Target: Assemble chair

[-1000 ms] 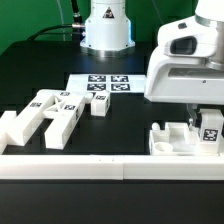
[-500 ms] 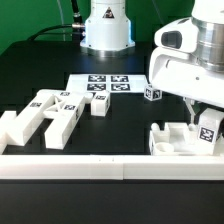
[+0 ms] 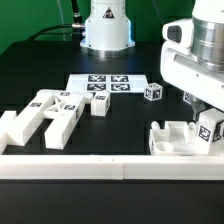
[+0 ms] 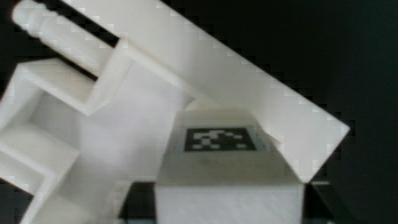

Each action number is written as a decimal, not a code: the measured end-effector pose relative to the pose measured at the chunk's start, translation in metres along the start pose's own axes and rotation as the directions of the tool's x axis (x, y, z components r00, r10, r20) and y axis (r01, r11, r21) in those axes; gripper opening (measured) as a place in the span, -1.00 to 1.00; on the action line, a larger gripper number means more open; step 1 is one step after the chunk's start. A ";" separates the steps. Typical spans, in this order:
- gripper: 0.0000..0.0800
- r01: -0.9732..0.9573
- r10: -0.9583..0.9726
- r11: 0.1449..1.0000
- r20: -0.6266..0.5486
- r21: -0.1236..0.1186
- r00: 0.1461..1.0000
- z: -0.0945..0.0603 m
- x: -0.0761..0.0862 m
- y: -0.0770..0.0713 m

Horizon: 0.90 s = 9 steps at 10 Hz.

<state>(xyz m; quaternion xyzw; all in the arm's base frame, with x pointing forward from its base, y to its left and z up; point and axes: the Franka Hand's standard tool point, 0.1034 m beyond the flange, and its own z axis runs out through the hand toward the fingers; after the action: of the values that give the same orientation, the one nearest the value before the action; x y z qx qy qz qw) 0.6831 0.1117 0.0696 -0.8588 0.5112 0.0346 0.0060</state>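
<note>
Loose chair parts (image 3: pixel 45 115) are catalogued at the exterior view's left. The marker board (image 3: pixel 100 85) and one tagged block (image 3: pixel 152 93) are placed midway. At the right, the gripper (image 3: pixel 206 118) is clamped narrowly on a tagged piece (image 3: pixel 210 130) (just beside the partly joined frame (image 3: pixel 172 138)).

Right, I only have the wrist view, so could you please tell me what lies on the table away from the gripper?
Observer: A small tagged cube sits alone on the black table, to the exterior view's left of the arm.
Operator: Any other loose parts?
Observer: Yes, a cluster of white parts lies further to that view's left, behind the front rail.
Operator: And the marker board?
Observer: It lies flat beyond them, near the robot's base.
</note>
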 end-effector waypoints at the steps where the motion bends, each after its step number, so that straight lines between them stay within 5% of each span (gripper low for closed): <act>1: -0.27 0.017 -0.017 1.000 0.000 0.000 1.000 0.000 0.000 0.000; 2: -0.27 0.038 -0.038 0.999 0.000 -0.001 0.999 0.000 0.000 0.000; 4: 0.51 0.191 -0.191 0.982 0.000 -0.001 0.982 0.000 -0.002 0.000; 9: 0.62 0.608 -0.608 0.794 -0.003 -0.002 0.794 0.001 -0.008 -0.003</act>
<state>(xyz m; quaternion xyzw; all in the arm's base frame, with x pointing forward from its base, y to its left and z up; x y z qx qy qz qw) 0.6817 0.1201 0.0692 -0.9774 0.2086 0.0298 0.0154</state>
